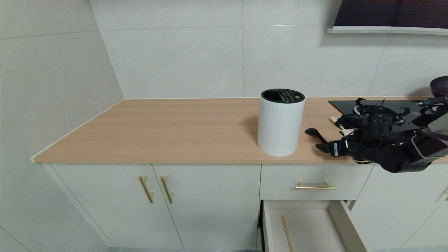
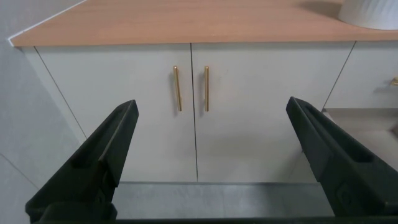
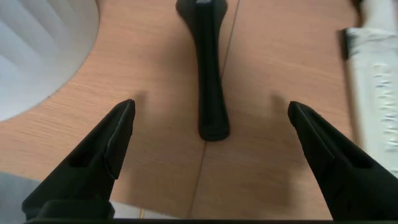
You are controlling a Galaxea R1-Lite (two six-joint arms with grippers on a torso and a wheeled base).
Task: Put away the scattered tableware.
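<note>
The right gripper [image 3: 211,104] hangs over the right part of the wooden bench [image 1: 175,129], its fingers [image 3: 99,155] spread wide. A black-handled utensil [image 3: 208,74] lies flat on the bench midway between them and touches neither finger. Its rounded near end lies level with the fingertips, and the handle runs away from the wrist past them. In the head view the utensil [image 1: 311,132] shows just beside the white holder [image 1: 281,122], on its right. They are close, but I cannot tell whether they touch.

The holder is a ribbed cylinder with a slotted black top. It stands upright on the bench near the front edge. A white-handled piece [image 3: 373,81] lies on the bench outside the far finger, roughly in line with the black utensil and apart from it. In the head view it lies [image 1: 336,120] beside the black cooktop [image 1: 378,105].

The left gripper [image 2: 212,104] is held low in front of the cupboard doors [image 2: 249,118], below the bench edge. Its fingers [image 2: 93,162] are also spread, with nothing between them. Under the bench, below the holder, a drawer [image 1: 304,224] stands open.
</note>
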